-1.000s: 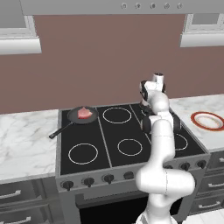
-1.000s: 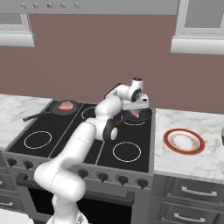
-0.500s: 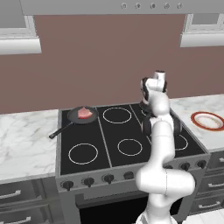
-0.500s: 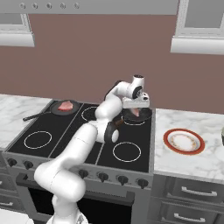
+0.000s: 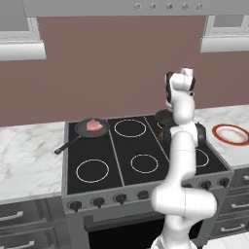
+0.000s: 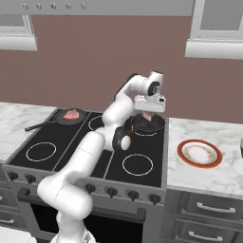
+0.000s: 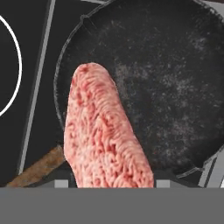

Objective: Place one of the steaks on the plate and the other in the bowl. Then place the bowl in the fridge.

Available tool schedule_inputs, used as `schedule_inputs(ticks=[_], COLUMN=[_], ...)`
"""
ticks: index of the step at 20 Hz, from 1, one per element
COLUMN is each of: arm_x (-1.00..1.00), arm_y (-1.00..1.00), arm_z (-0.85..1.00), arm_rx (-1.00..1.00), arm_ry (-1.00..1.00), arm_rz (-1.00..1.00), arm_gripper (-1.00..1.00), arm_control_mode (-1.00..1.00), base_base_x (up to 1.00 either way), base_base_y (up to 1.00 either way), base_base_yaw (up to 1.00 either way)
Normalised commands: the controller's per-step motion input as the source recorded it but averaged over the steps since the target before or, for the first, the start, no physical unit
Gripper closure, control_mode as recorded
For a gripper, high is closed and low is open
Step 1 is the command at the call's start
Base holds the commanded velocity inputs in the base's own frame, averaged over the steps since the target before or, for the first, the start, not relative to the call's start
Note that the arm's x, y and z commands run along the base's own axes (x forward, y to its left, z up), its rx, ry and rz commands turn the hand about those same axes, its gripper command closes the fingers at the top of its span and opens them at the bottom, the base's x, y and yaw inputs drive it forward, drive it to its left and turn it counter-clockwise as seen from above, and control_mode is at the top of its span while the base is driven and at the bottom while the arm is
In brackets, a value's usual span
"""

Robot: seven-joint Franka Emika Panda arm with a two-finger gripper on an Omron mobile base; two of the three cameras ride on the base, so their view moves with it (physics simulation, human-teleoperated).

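Observation:
My gripper (image 6: 148, 113) is shut on one pink-red steak (image 7: 103, 131), which hangs from the jaws just above a black frying pan (image 6: 148, 124) on the stove's back right burner. In the hand view the steak covers the pan's left half (image 7: 175, 87). The other steak (image 5: 94, 126) lies in a second black pan (image 5: 87, 130) on the back left burner, also seen as a steak (image 6: 71, 114) from the right. The white plate with a red-orange ring (image 6: 199, 153) rests bare on the counter right of the stove. The bowl barely shows at the right edge of the right view, and the fridge is out of view.
The black stove top (image 5: 126, 160) has white burner rings, and knobs along its front. Marble counter (image 5: 29, 160) runs on both sides. The left pan's long handle (image 5: 65, 145) points toward the front left. A brown wall stands behind.
The hand has risen a little above the back right pan with the steak in its jaws. Nothing else has moved.

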Motion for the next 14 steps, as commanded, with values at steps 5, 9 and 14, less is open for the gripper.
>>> schedule_inputs(ticks=[5,9,14], arm_x=[-1.0,-0.98,-1.0], arm_y=[0.35,0.27,0.01], arm_z=[-0.01,0.83,0.85], arm_rx=[-0.09,0.0,0.08], arm_ry=[-0.1,0.16,0.26], arm_rz=[0.0,-0.06,-0.05], arm_gripper=[1.0,1.0,1.0], arm_control_mode=[-1.0,-1.0,-1.0], base_base_x=[0.0,0.0,0.0], base_base_y=[0.0,0.0,0.0], base_base_yaw=[0.0,0.0,0.0])
